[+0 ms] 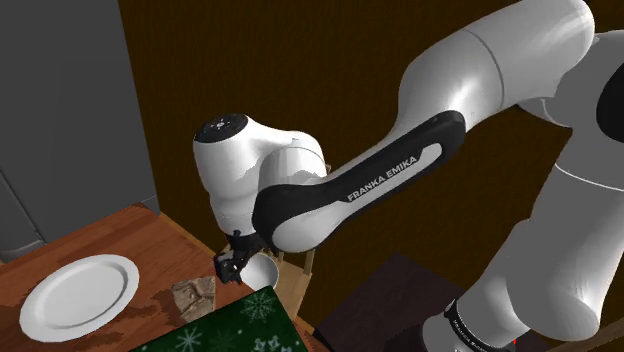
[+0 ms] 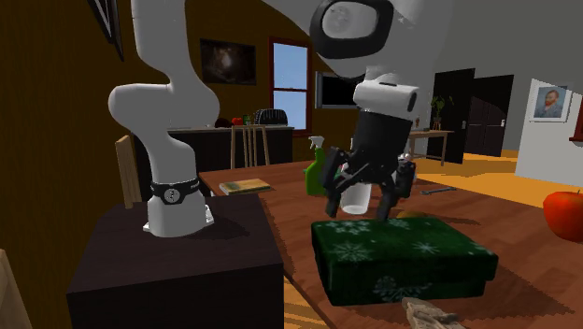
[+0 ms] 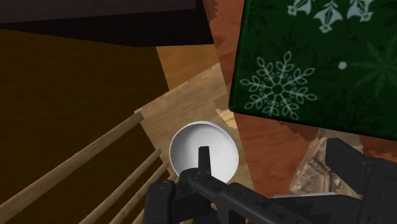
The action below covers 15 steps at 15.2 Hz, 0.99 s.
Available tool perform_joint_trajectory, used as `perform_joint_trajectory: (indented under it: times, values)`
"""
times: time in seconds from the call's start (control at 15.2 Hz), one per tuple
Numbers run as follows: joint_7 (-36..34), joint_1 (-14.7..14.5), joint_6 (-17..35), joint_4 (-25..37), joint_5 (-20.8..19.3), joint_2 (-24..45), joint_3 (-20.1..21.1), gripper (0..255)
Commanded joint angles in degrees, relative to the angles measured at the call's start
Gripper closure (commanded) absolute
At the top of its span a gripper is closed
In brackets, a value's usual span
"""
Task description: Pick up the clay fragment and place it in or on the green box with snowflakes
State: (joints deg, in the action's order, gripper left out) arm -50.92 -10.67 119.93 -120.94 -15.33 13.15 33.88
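Note:
The clay fragment [image 1: 195, 295], a brownish rough lump, lies on the wooden table between the white plate [image 1: 80, 293] and the green box with snowflakes [image 1: 232, 328]. My black gripper [image 1: 233, 264] hangs open just above the table's edge, beside the fragment and holding nothing. In the wrist view the gripper [image 3: 270, 151] straddles the table's edge. One finger crosses a white cup [image 3: 203, 149], and the other partly covers the clay fragment [image 3: 316, 173]. The green box [image 3: 318, 57] lies just beyond. From the second exterior view the gripper [image 2: 362, 198] hovers behind the green box [image 2: 402, 257], and the clay fragment [image 2: 428, 314] lies in front.
A white cup [image 1: 263, 270] stands by the gripper at the table edge, with a wooden chair [image 3: 95, 165] just past it. A green spray bottle [image 2: 321, 168], a book [image 2: 245, 186] and a red apple [image 2: 564, 213] also stand on the table. My dark stand [image 2: 168, 266] is close by.

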Motion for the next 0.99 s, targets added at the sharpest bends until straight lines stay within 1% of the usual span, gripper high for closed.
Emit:
perform_joint_trajectory:
  times: [0.0, 0.33, 0.66, 0.92]
  values:
    - [-3.47, -2.16, 0.02, 3.58, -2.94, 4.99, -0.35, 0]
    - [-9.17, -8.21, -0.76, 13.67, -8.60, 16.75, -2.70, 0]
    - [-12.26, -14.59, -2.76, 25.96, -12.15, 28.18, -5.37, 0]
    - [-12.67, -14.67, -1.06, 25.21, -12.82, 29.20, -5.95, 0]
